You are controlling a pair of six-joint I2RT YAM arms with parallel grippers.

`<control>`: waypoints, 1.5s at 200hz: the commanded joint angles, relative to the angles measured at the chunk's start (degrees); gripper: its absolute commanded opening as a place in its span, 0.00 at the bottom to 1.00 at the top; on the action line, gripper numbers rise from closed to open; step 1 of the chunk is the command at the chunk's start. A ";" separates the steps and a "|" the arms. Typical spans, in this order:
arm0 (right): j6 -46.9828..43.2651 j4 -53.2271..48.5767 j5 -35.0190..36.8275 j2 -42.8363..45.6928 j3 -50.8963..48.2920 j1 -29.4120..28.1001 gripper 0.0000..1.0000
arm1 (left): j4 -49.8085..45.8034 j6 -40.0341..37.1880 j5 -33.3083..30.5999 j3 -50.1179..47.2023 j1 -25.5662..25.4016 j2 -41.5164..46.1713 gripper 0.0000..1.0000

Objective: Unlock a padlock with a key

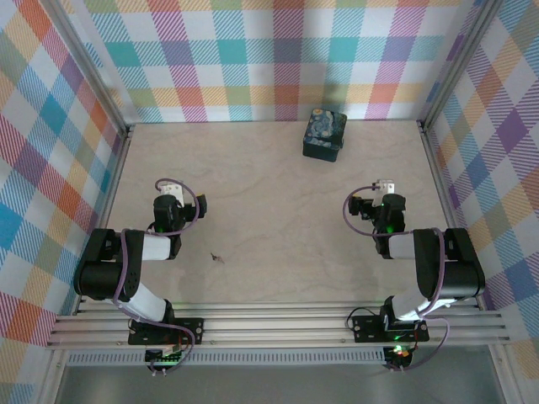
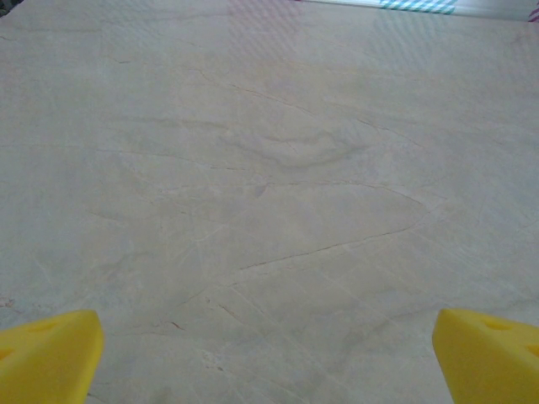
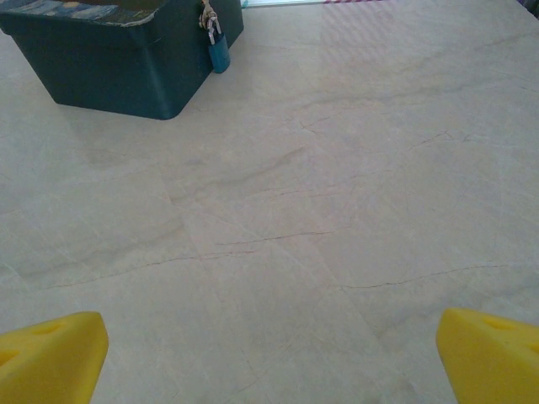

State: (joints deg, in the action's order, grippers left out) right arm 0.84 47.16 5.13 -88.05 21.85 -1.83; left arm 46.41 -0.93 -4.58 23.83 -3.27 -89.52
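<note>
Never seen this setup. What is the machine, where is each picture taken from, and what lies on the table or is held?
Two arms are bolted at the table's near edge. The overhead picture looks down on both; the other two come from a camera on each wrist, yellow fingertips at the bottom corners. The left gripper and right gripper stand open, holding nothing. At the far side sits a dark blue tin, the padlock hanging from its side. The key is probably the dark sliver near the left arm.
</note>
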 commanded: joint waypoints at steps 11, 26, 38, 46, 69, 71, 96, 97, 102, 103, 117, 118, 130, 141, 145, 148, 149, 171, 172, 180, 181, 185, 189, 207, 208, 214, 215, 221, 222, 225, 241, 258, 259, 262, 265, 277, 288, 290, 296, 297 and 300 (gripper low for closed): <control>0.65 2.06 -0.11 0.07 0.92 0.27 1.00 | -0.28 -0.63 -0.43 0.46 -0.42 -0.27 1.00; 0.62 2.05 0.00 0.03 0.92 0.29 1.00 | -0.26 -0.60 -0.44 0.42 -0.44 -0.21 1.00; 0.65 2.05 -0.03 0.05 0.88 0.31 1.00 | -0.21 -0.63 -0.51 0.42 -0.47 -0.22 1.00; 0.65 2.04 -0.03 0.01 0.92 0.32 1.00 | -0.23 -0.62 -0.43 0.43 -0.43 -0.22 1.00; 0.65 1.96 -0.09 -0.01 1.01 0.31 1.00 | -0.35 -0.57 -0.43 0.42 -0.43 -0.24 1.00; 0.65 1.90 -0.11 -0.02 1.01 0.26 1.00 | -0.36 -0.57 -0.43 0.42 -0.45 -0.23 1.00; 0.64 2.26 -0.17 0.07 0.75 0.33 1.00 | -0.29 -0.59 -0.43 0.45 -0.43 -0.23 1.00; 0.64 2.29 -0.10 0.07 0.74 0.29 1.00 | -0.33 -0.62 -0.43 0.39 -0.43 -0.23 1.00; 0.65 2.41 -0.16 0.20 0.68 0.33 1.00 | -0.18 -0.59 -0.45 0.34 -0.42 -0.19 1.00; 0.61 2.41 -0.18 0.18 0.67 0.33 1.00 | -0.14 -0.62 -0.44 0.34 -0.42 -0.16 1.00; 0.57 1.64 -0.42 0.95 0.74 0.26 1.00 | -1.01 -0.71 -0.14 0.86 -0.47 0.16 1.00; 0.61 1.55 -0.40 1.04 0.78 0.29 1.00 | -1.39 -0.72 -0.11 0.99 -0.40 0.19 1.00; 0.59 -1.25 -0.19 2.80 1.68 0.32 1.00 | -4.41 -0.75 0.20 2.12 -0.45 1.24 1.00; 0.65 -6.01 0.10 4.80 3.34 0.26 1.00 | -10.16 -0.44 -0.38 4.66 -0.44 2.81 1.00; 0.58 -7.85 0.15 5.57 4.04 0.31 1.00 | -12.62 -0.33 -0.55 5.78 -0.45 3.29 1.00; 0.57 -9.16 0.10 6.00 4.61 0.28 1.00 | -14.01 -0.21 -0.72 6.45 -0.44 3.45 1.00; 0.57 -9.53 0.08 6.20 4.88 0.26 1.00 | -14.39 -0.17 -0.71 6.65 -0.43 3.50 1.00; 0.47 -20.48 -1.16 8.76 9.64 0.31 1.00 | -16.29 -0.83 0.45 7.67 -0.45 4.38 1.00; 0.52 -20.94 -1.21 8.81 9.85 0.32 1.00 | -16.37 -0.83 0.45 7.78 -0.44 4.41 1.00; 1.68 -26.07 -1.30 9.24 12.64 0.28 1.00 | -18.36 -0.74 0.54 8.40 -0.43 4.71 1.00; 1.87 -26.81 -1.28 9.23 13.15 0.26 1.00 | -18.54 -0.69 0.49 8.54 -0.47 4.79 1.00; 2.66 -30.35 -1.19 9.15 14.99 0.32 1.00 | -20.64 -0.29 0.37 9.43 -0.47 5.01 1.00; 3.34 -34.30 -1.23 8.94 17.17 0.30 1.00 | -23.02 0.31 0.12 10.61 -0.48 5.20 1.00; 4.91 -52.23 -3.13 5.61 28.90 0.30 1.00 | -36.30 6.67 -2.93 17.13 -0.43 5.39 1.00; 5.02 -53.47 -3.20 5.39 29.45 0.32 1.00 | -37.05 7.09 -3.09 17.56 -0.42 5.31 1.00; 5.95 -58.23 -3.95 3.63 33.28 0.30 1.00 | -41.65 9.36 -3.81 19.96 -0.39 4.79 1.00; 6.07 -59.07 -4.10 3.39 33.80 0.32 1.00 | -42.45 9.71 -3.92 20.43 -0.36 4.66 1.00; 7.39 -62.64 -4.78 1.74 37.12 0.26 1.00 | -46.47 11.89 -3.99 22.87 -0.34 3.82 1.00; 7.58 -63.03 -4.82 1.44 37.61 0.30 1.00 | -47.10 12.21 -3.93 23.29 -0.34 3.64 1.00; 8.46 -64.46 -5.09 0.66 39.03 0.33 1.00 | -48.72 13.20 -3.71 24.14 -0.34 3.07 1.00; 14.44 -68.77 -5.82 -2.58 44.59 0.20 1.00 | -54.77 17.21 0.48 29.12 -0.29 0.35 1.00; 16.82 -69.41 -10.56 -4.97 47.70 -0.91 1.00 | -57.96 21.87 4.68 32.64 -0.25 -1.99 1.00; 16.91 -69.62 -10.44 -5.13 47.99 -1.12 1.00 | -58.16 22.12 4.89 32.88 -0.25 -2.11 1.00; 17.33 -70.54 -9.84 -5.76 48.93 -1.82 1.00 | -58.55 22.90 5.53 33.46 -0.25 -2.49 1.00; 17.65 -71.73 -8.74 -6.52 50.04 -2.53 1.00 | -59.16 23.59 6.21 34.04 -0.25 -2.89 1.00; 18.14 -77.13 -4.93 -10.27 55.75 -5.67 0.99 | -60.75 25.76 9.21 36.40 -0.36 -4.13 1.00; 18.01 -80.41 -1.50 -13.83 60.61 -8.50 0.98 | -61.85 27.01 11.51 38.28 -0.38 -5.24 1.00; 17.93 -80.76 -0.56 -14.43 61.37 -9.08 0.98 | -61.83 27.20 12.05 38.58 -0.41 -5.45 1.00; 17.60 -81.56 0.97 -16.18 63.50 -10.30 0.97 | -63.61 27.69 13.30 39.47 -0.44 -5.82 0.98; 17.57 -81.67 1.22 -16.40 63.81 -10.57 0.97 | -63.75 27.71 13.64 39.63 -0.43 -5.92 0.98; 17.47 -82.05 1.92 -17.36 64.86 -11.08 0.97 | -64.01 27.92 14.58 39.96 -0.42 -6.16 0.97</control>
State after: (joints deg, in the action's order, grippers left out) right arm 16.32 -24.69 1.67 -100.09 78.87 -7.33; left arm -9.21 21.28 2.31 60.05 -3.31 -93.89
